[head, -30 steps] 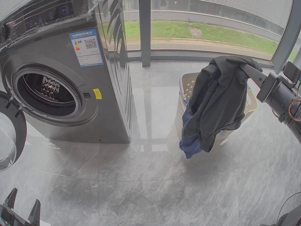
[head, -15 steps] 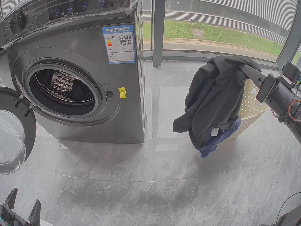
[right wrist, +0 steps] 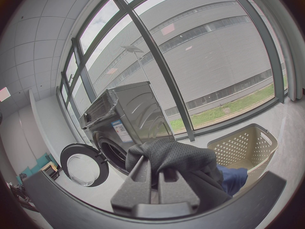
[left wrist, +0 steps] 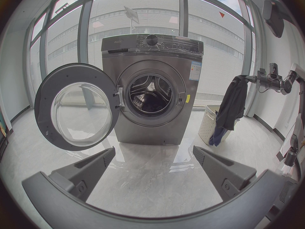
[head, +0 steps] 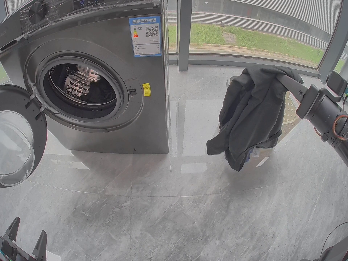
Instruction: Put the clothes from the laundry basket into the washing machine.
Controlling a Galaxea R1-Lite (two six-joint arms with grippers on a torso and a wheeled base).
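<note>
Nearby, door (head: 16, 135) hangs open; right end effector (head: 284, 79) clamps dark garment (head: 250, 116); left end effector (left wrist: 154, 150) gapes empty.

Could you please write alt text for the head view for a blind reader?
The right gripper holds a dark grey garment hanging in front of a beige plastic laundry basket. Left of it stands a grey front-loading washing machine, its round door open.
</note>
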